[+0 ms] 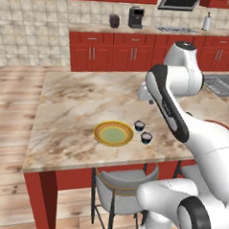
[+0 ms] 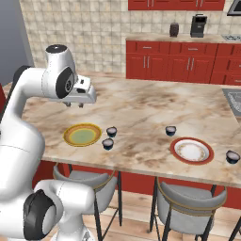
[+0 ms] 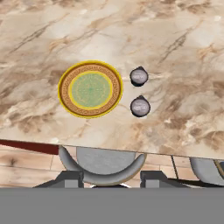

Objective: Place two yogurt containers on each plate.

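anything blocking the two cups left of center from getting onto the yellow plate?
Nothing visible. Both yogurt cups sit on bare counter just beside the yellow plate, apart from its rim. The gripper hangs above, open air beneath.

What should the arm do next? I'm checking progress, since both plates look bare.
Probably lower the gripper toward the nearer yogurt cup beside the yellow plate. Both cups there sit on the counter, off the plate, and the gripper hangs high above them holding nothing, as far as I can tell.
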